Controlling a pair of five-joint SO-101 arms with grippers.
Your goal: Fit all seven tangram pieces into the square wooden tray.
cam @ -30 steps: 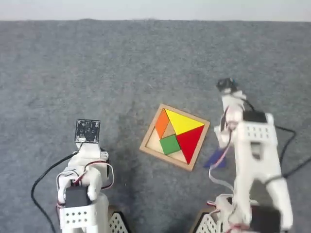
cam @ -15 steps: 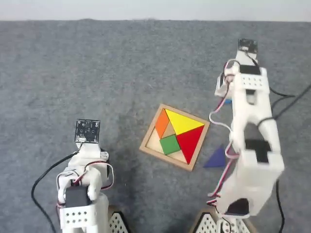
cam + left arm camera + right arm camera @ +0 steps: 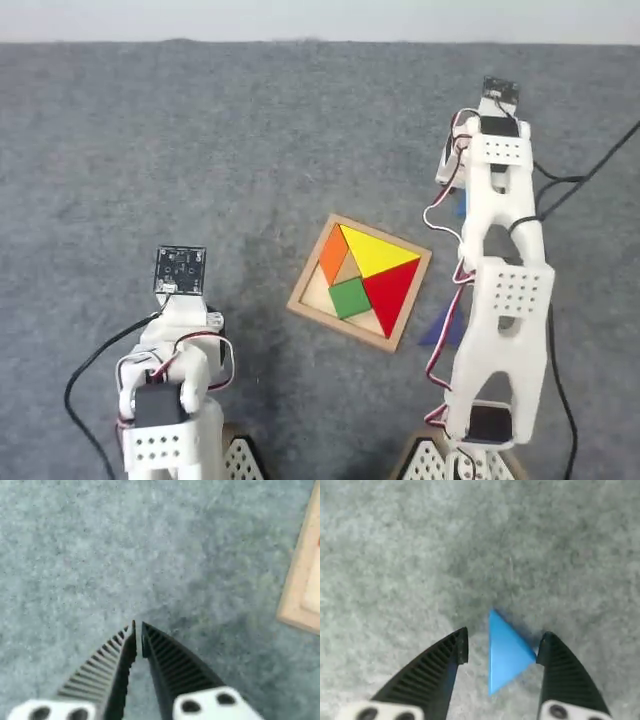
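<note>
Tray on the table holds the orange piece, yellow triangle, red triangle and green square; a dark-blue triangle lies just beside it. We see the right fingers open around a light-blue triangle, the left fingers closed, empty.

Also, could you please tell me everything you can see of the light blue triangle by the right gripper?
The light blue triangle is a small, flat, evenly coloured piece with sharp corners, lying flat on the grey mat. It sits between the open fingers of the right gripper, one corner very near a finger; whether they touch cannot be told.
</note>
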